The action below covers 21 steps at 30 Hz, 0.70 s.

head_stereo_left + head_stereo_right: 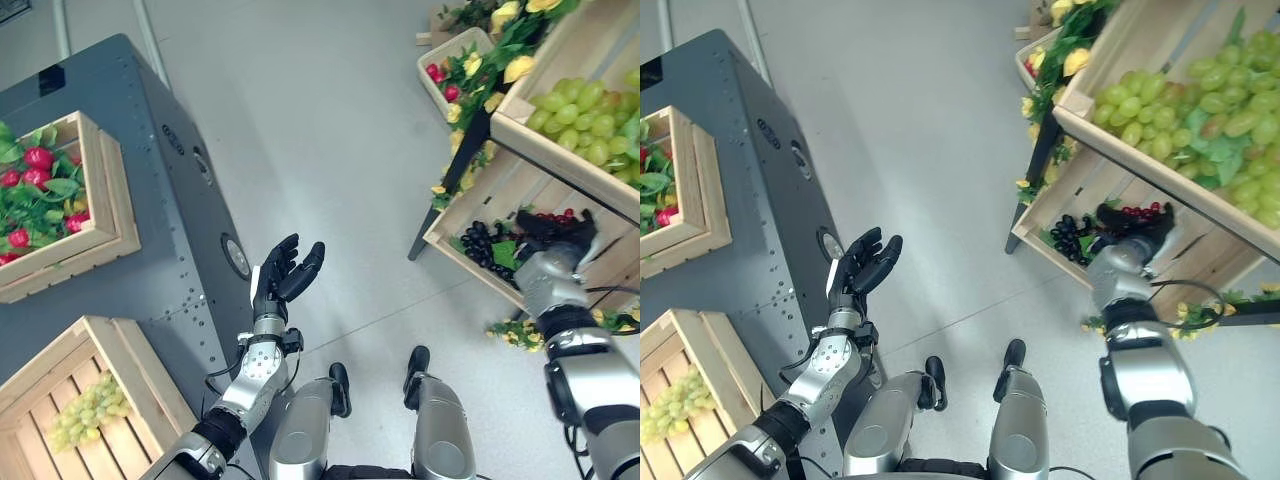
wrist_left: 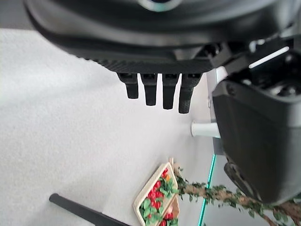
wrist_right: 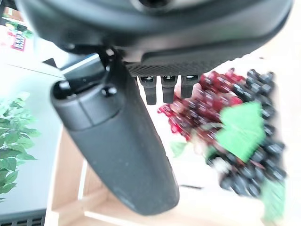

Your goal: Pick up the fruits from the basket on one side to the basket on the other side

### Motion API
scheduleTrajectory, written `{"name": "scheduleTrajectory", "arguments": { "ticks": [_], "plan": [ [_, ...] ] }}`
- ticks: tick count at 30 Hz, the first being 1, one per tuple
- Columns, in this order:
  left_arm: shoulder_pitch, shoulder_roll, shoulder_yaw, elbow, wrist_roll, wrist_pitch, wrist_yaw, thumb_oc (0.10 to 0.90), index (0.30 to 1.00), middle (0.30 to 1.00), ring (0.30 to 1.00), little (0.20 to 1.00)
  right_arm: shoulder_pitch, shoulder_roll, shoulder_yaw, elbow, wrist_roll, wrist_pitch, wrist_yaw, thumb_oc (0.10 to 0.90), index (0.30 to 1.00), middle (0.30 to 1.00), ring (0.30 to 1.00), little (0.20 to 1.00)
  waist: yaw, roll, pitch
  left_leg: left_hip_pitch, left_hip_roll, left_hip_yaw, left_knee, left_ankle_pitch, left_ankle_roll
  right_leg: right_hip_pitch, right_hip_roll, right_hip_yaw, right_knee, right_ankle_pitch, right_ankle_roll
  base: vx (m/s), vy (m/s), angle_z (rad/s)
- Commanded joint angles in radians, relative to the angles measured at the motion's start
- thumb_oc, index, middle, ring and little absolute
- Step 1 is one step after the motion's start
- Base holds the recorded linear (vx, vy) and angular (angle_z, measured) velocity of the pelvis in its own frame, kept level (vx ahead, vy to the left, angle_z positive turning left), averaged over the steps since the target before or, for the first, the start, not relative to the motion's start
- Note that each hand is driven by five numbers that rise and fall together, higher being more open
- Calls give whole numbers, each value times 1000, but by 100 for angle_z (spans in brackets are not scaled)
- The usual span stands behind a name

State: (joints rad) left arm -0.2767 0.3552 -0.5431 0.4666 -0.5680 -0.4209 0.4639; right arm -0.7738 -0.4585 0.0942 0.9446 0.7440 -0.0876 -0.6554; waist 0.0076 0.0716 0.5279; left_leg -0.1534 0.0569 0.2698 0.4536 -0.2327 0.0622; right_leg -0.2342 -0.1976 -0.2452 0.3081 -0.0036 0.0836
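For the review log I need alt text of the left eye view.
The right hand reaches into a low crate of dark grapes, fingers hidden. The left hand hangs open and empty over the floor.

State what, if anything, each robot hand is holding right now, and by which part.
Nothing is held. The left hand is raised over the floor, its fingers straight. The right hand hovers open above the dark and red grapes in the lower crate.

dark and red grapes [image 1: 490,243] in lower shelf crate [image 1: 455,222]; green grapes [image 1: 88,409] in upper shelf crate
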Motion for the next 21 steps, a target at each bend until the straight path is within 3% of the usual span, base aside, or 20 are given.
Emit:
{"name": "scheduleTrajectory", "arguments": {
  "ticks": [1,7,12,17,21],
  "plan": [
    [-6,-30,-10,-69,42,-87,21,800,900,900,900,900,49,54,68,-133,-102,-154,-116,800,900,900,900,900,-2,-37,-114,23,-5,37,-32,-48,5,63,-27,0,-55,-17,-3,3,61,-27],
    [-15,-63,-5,-53,70,-85,62,800,900,900,900,900,181,167,157,-311,-216,-177,-226,800,900,900,900,900,-36,-37,-143,66,-18,56,-100,-29,3,86,-17,26,-106,3,-3,-5,39,-15],
    [9,-76,16,-38,93,-87,76,800,900,900,900,900,305,203,188,-395,-314,-225,-239,800,900,900,900,900,-52,-35,-175,102,-30,54,-169,-5,-2,112,-5,39,-152,16,2,17,0,-14],
    [79,-84,59,-24,122,-89,80,800,900,900,900,900,471,225,225,-473,-435,-278,-210,800,900,900,900,900,-63,-35,-232,158,-39,38,-292,44,-14,156,20,50,-233,32,12,27,-40,-4],
    [128,-95,94,-4,132,-99,67,800,900,900,900,900,574,215,250,-510,-493,-285,-135,800,900,900,900,900,-68,-37,-272,190,-44,20,-373,80,-22,178,38,56,-281,44,24,27,-52,-4]
  ]
}}
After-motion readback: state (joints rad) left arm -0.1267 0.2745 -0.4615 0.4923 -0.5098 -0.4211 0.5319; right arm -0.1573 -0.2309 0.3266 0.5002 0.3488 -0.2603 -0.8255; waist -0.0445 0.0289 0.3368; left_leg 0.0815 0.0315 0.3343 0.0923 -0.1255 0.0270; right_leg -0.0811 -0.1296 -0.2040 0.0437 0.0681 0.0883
